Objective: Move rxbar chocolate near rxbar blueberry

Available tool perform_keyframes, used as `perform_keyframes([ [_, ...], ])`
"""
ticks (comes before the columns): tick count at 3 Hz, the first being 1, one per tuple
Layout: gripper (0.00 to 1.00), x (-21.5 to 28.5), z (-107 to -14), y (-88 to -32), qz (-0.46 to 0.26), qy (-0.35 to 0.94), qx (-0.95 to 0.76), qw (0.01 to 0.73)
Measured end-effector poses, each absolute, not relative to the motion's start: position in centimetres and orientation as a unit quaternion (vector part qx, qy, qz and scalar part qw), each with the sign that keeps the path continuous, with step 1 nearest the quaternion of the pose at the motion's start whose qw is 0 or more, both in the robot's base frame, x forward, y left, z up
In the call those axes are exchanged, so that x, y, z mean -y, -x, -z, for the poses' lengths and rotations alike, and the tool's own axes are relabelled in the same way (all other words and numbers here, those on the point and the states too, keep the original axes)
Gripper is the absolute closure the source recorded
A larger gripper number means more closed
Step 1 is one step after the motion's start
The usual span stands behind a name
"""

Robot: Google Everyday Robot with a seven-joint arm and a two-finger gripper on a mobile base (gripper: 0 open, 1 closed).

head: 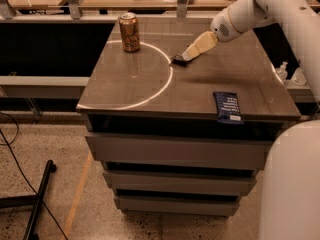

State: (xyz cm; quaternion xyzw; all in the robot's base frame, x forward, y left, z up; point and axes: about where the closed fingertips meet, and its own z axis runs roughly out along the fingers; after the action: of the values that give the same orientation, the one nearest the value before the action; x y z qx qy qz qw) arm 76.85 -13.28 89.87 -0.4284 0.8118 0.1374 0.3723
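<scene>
Where the white arc (167,79) crosses the grey-brown tabletop (150,91), a gold-brown drink can (129,31) stands upright at far left. Right of it, at the far middle, lies the rxbar chocolate (176,60), a flat black wrapped bar, partly hidden under the cream-coloured gripper (185,57), which reaches it from the right; its opening, and any hold, cannot be told. At near right, well apart, lies the rxbar blueberry (228,107), a flat dark-blue wrapped bar. The black bar is judged light, thin and slick-wrapped; grasping across its narrow width seems best.
</scene>
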Motion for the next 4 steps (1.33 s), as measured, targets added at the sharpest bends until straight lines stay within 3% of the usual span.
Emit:
perform_keyframes([
  [3, 0.00, 12.8, -84.7, -82.1, -0.159, 0.388, -0.821, 0.388],
  [4, 0.17, 12.7, -83.4, -82.5, -0.158, 0.391, -0.824, 0.379],
])
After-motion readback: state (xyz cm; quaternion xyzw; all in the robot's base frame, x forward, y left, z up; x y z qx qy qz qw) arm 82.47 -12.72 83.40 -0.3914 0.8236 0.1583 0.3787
